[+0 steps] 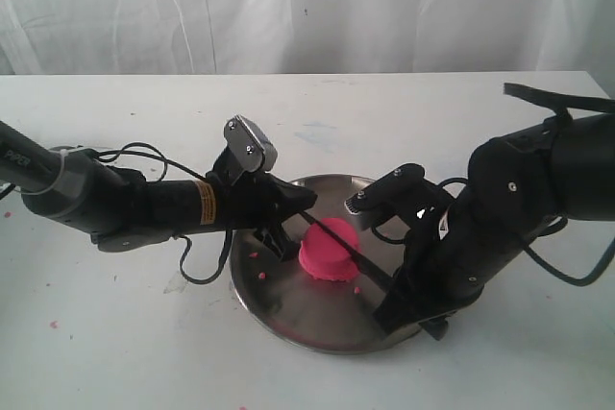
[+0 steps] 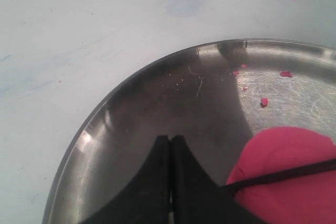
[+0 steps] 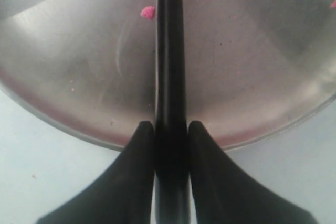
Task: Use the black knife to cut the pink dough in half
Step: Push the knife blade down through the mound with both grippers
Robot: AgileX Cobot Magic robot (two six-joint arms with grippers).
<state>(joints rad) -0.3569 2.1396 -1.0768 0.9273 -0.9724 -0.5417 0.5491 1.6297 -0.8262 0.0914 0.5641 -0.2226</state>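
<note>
The right claw [image 3: 170, 127] pinched the handle of the black knife [image 3: 169, 51] between its two fingers. The handle stuck straight out from the claw over the rim of the steel plate [image 3: 79, 77]. The thin blade ran on across the pink dough [image 1: 330, 254], from one side of the lump to the other. The dough looked like one round lump with a flat top. How deep the blade sat in it could not be seen.

The left claw [image 2: 170, 145] had its two fingers pressed together with nothing between them. Its tips pointed mostly sideways over the plate, just beside the dough. It was not clear if they touched the dough.

The dough sat near the middle of the plate. Small pink crumbs [image 2: 264, 101] lay on the shiny metal around it, and a few more lay on the white table [image 1: 115, 352]. The plate stood on that table, between the two black arms. The table top was plain white with a faint blue smudge [image 1: 317, 132] behind the plate. A white curtain [image 1: 307, 7] with soft folds hung along the far edge of the table.
</note>
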